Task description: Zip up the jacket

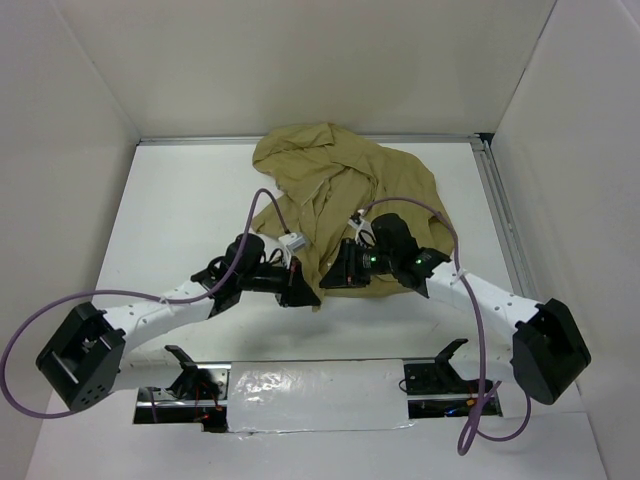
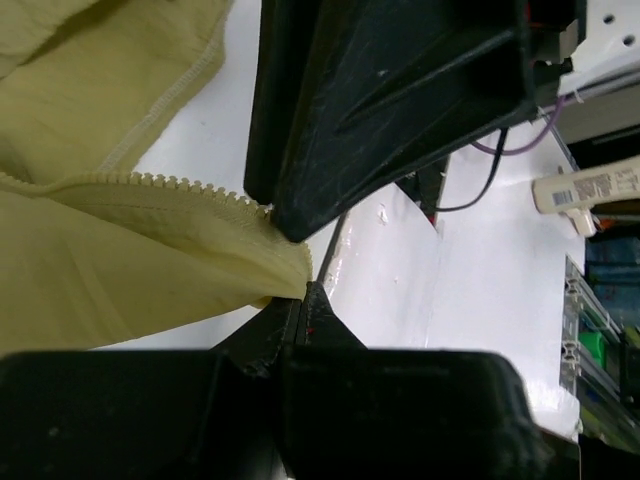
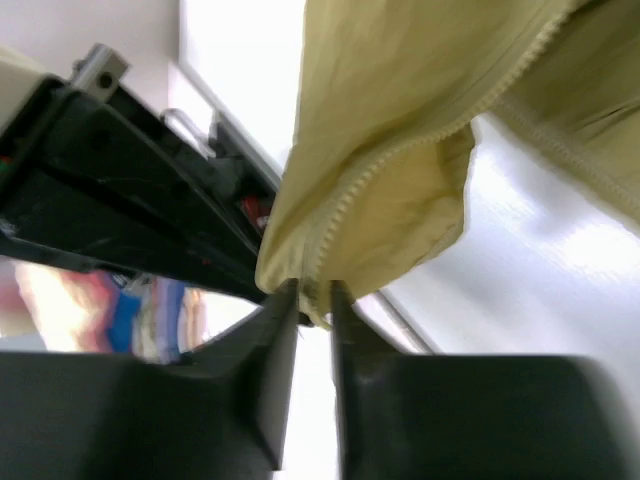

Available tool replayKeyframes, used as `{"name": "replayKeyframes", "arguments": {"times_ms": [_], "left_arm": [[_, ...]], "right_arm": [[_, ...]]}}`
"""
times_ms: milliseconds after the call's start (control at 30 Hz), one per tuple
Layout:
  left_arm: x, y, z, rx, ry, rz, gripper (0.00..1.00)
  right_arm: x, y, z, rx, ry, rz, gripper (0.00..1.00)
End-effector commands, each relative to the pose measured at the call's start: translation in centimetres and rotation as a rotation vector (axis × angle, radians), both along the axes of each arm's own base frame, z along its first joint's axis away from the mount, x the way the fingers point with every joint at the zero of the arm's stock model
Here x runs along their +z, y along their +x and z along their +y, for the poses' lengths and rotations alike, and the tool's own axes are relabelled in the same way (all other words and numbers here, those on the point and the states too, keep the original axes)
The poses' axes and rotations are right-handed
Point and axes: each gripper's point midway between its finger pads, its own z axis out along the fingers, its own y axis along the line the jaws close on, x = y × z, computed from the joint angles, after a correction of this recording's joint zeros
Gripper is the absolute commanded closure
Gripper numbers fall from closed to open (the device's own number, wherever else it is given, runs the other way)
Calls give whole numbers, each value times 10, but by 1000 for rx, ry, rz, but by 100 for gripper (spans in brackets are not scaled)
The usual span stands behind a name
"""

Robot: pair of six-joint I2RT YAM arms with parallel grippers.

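Observation:
The khaki-tan jacket (image 1: pixel 340 180) lies crumpled at the back middle of the white table, its lower end drawn towards the arms. My left gripper (image 1: pixel 303 292) is shut, and a hem corner of the jacket (image 2: pixel 100 270) runs into its closed tips (image 2: pixel 300 295). A row of zipper teeth (image 2: pixel 150 182) leads towards that corner. My right gripper (image 1: pixel 335 278) is right beside it. In the right wrist view it (image 3: pixel 312 290) is slightly open at the jacket's zipper edge (image 3: pixel 345 200). The slider is not visible.
White walls enclose the table on three sides, with an aluminium rail (image 1: pixel 500 210) along the right. Purple cables (image 1: pixel 420 205) loop over both arms. A shiny strip (image 1: pixel 310 385) and two black mounts lie at the near edge. The right arm's black body (image 2: pixel 400 80) looms close above the left gripper.

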Motion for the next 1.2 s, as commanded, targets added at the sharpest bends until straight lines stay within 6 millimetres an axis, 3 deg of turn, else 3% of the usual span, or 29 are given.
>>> {"name": "replayKeyframes", "arguments": {"times_ms": [0,33,233,267,333,367,400,433,500,533,600,633,667,767,1167], "left_arm": [[8,8,4,86,5,-21,100],[6,11,6,119,13,2,100],[-23,23,39,369,107,180,100],[-20,24,43,388,96,178,100],[-19,24,51,428,84,191,100],[-17,24,53,433,73,185,100],[-17,23,55,438,70,182,100],[-16,21,57,439,61,175,100],[-16,18,58,437,51,170,100],[-14,18,59,435,41,162,100],[-15,18,60,438,39,163,100],[-18,18,60,438,42,170,100],[-18,18,60,438,42,165,100],[-25,18,59,428,37,186,100],[-18,14,58,399,4,175,100]], "right_arm": [[8,18,-7,-68,-97,-86,63],[5,21,-11,-93,-119,-84,50],[-18,54,-51,-332,-307,-66,43],[-25,67,-64,-403,-392,-76,43],[-43,73,-73,-440,-510,-41,43],[-37,90,-77,-491,-553,-79,43],[-37,96,-77,-505,-576,-83,43],[-51,100,-74,-499,-616,-61,43],[-48,117,-65,-516,-626,-81,44],[-67,121,-65,-513,-675,-47,45],[-69,133,-62,-544,-717,-42,46],[-85,135,-67,-552,-788,-23,46],[-81,143,-61,-570,-784,-35,46],[-94,152,-52,-576,-809,-19,46],[-128,158,-47,-614,-870,22,47]]}}
